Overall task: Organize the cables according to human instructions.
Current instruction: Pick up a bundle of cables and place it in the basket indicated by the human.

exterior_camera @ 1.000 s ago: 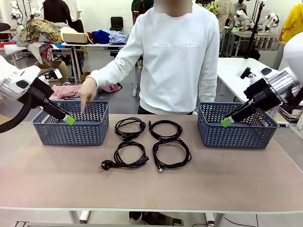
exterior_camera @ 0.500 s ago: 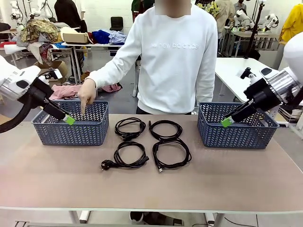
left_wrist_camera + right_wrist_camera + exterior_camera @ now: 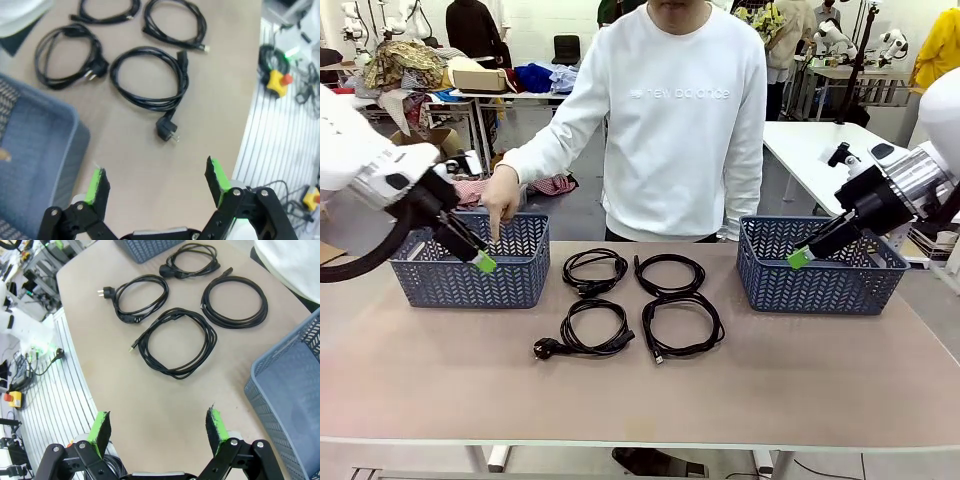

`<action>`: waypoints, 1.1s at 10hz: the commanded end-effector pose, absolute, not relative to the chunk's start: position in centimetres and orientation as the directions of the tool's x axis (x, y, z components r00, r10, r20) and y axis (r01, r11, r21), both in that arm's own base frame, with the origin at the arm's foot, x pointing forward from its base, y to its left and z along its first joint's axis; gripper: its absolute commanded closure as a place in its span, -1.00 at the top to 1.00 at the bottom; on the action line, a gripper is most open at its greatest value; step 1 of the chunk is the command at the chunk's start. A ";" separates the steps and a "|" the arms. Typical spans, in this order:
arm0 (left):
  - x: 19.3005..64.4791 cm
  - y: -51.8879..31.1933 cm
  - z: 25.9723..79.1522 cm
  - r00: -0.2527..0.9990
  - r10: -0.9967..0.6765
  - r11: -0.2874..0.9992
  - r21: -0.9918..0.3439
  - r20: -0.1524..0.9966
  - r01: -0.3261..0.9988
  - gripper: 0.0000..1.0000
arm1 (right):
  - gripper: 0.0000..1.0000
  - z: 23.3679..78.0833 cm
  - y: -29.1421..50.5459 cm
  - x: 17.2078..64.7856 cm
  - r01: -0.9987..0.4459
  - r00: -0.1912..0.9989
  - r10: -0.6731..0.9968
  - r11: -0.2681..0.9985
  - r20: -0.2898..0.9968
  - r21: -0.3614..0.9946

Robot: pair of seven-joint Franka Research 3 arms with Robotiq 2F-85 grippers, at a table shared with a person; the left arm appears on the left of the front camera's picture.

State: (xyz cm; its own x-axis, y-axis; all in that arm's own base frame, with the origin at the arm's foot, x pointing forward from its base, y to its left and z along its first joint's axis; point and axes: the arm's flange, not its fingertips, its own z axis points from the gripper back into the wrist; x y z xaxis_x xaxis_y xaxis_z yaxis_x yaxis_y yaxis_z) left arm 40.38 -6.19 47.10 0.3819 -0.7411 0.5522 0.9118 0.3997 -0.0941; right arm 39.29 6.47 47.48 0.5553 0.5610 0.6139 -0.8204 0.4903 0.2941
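Tan table (image 3: 640, 400) has four coiled cables (image 3: 665, 296) at frame centre between two blue baskets, well apart from both grippers, fingers spread wide and empty: left gripper (image 3: 480, 262) over the left basket (image 3: 470, 290), right gripper (image 3: 798, 258) over the right basket (image 3: 820, 290).

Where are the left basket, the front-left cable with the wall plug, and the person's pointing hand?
left basket (image 3: 510, 285), front view, on its front wall.
front-left cable (image 3: 544, 349), front view, on its wall plug.
person's hand (image 3: 501, 195), front view, on the back of the hand.
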 end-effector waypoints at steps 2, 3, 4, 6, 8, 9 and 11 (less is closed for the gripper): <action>42.3 -11.2 46.7 0.257 -0.857 0.268 -0.040 0.447 0.963 1.00 | 1.00 47.7 6.5 39.5 -0.833 0.536 0.549 0.469 0.642 0.294; 42.7 -13.3 46.2 0.217 -0.886 0.224 -0.031 0.410 0.974 1.00 | 1.00 47.7 6.5 39.5 -0.833 0.536 0.549 0.469 0.642 0.294; 43.1 -15.0 45.6 0.187 -0.906 0.189 -0.033 0.380 0.981 1.00 | 1.00 47.7 6.5 39.5 -0.833 0.536 0.549 0.469 0.642 0.294; 43.4 -18.2 43.9 0.126 -0.939 0.127 -0.015 0.321 0.992 1.00 | 1.00 47.7 6.5 39.5 -0.833 0.536 0.549 0.469 0.642 0.294; 43.3 -20.1 42.6 0.074 -0.958 0.077 0.001 0.276 0.997 1.00 | 1.00 47.7 6.5 39.5 -0.833 0.536 0.549 0.469 0.642 0.294; 43.2 -20.5 41.9 0.052 -0.965 0.057 0.010 0.257 0.998 1.00 | 1.00 47.7 6.5 39.5 -0.833 0.536 0.549 0.469 0.642 0.294; 42.7 -20.2 41.9 0.011 -0.970 0.017 0.025 0.242 1.000 1.00 | 1.00 47.7 6.5 39.5 -0.833 0.536 0.549 0.469 0.642 0.294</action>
State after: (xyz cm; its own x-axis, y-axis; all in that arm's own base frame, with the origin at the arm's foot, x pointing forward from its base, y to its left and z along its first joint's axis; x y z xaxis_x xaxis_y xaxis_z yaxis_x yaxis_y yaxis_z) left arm 42.91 -20.87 41.41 0.0208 -0.9662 0.2568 0.9997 0.0228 0.0047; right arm 39.27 6.49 47.51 0.5551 0.5614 0.6137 -0.8206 0.4901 0.2939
